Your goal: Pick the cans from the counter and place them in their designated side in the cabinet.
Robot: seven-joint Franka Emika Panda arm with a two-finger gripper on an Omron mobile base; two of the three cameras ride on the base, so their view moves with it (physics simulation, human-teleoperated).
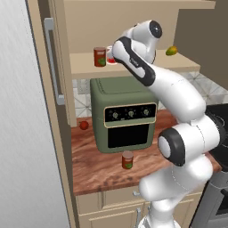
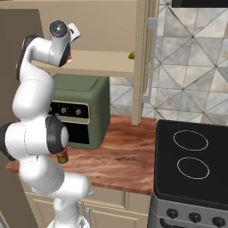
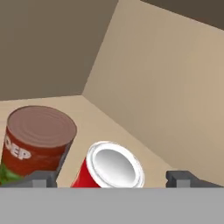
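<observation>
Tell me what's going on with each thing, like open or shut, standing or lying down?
Light tan wooden wall cabinet: door open.
Brown-red can with green label: upright on the cabinet shelf.
Bright red can with white rim: upright on the shelf, between the open fingers, not gripped.
Gripper: open.
Second brown-red can: upright on the wood-grain counter.
Green oven: door shut.

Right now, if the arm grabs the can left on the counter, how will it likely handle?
The brown-red can stands upright on the counter, so it probably won't roll unless knocked over. It looks rigid, likely holding shape under the jaws. Its smooth round wall may slip in an off-centre grip.
</observation>
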